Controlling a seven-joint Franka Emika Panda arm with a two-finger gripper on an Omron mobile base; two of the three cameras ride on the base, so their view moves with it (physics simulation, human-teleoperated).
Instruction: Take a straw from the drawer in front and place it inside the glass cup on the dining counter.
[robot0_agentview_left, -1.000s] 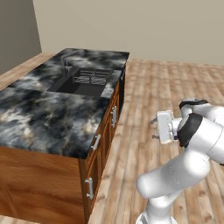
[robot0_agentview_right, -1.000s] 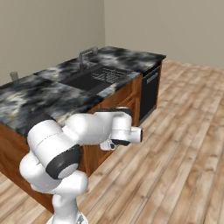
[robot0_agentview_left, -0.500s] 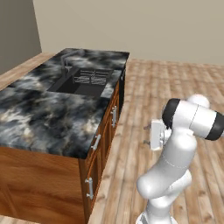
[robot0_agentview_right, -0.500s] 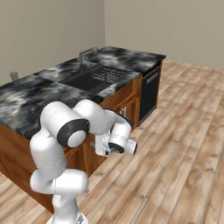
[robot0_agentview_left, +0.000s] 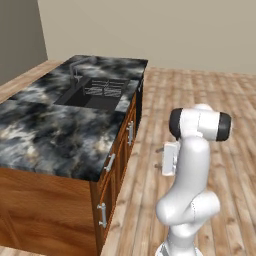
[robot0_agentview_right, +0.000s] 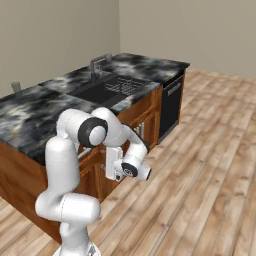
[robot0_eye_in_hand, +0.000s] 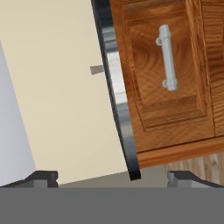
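The dining counter (robot0_agentview_left: 50, 130) (robot0_agentview_right: 45, 105) is a black-and-grey marble slab on a reddish-brown base. Under its rim, the drawer (robot0_eye_in_hand: 168, 87) (robot0_agentview_left: 111, 169) is shut; its small silver bar handle (robot0_eye_in_hand: 167, 57) fills the upper right of the rolled hand view. The straw is hidden. A small greyish glass cup (robot0_agentview_right: 16, 86) stands at the counter's far edge, and in the hand view the glass cup (robot0_eye_in_hand: 97, 69) pokes out past the marble edge. My gripper (robot0_agentview_left: 160, 158) (robot0_agentview_right: 106, 165) (robot0_eye_in_hand: 114, 177) hangs open and empty, facing the drawer front a short way off.
A sink (robot0_agentview_left: 97, 95) with a faucet (robot0_agentview_right: 100, 62) is set into the counter farther along. A black dishwasher (robot0_agentview_right: 170, 105) sits at the far end. Cabinet doors with vertical handles (robot0_agentview_left: 102, 215) lie below and beside the drawer. Wooden floor (robot0_agentview_left: 235, 165) spreads out behind the arm.
The arm has folded, its elbow swinging up. The hand came down and in toward the cabinet front and now faces the drawer. The jaws stayed open.
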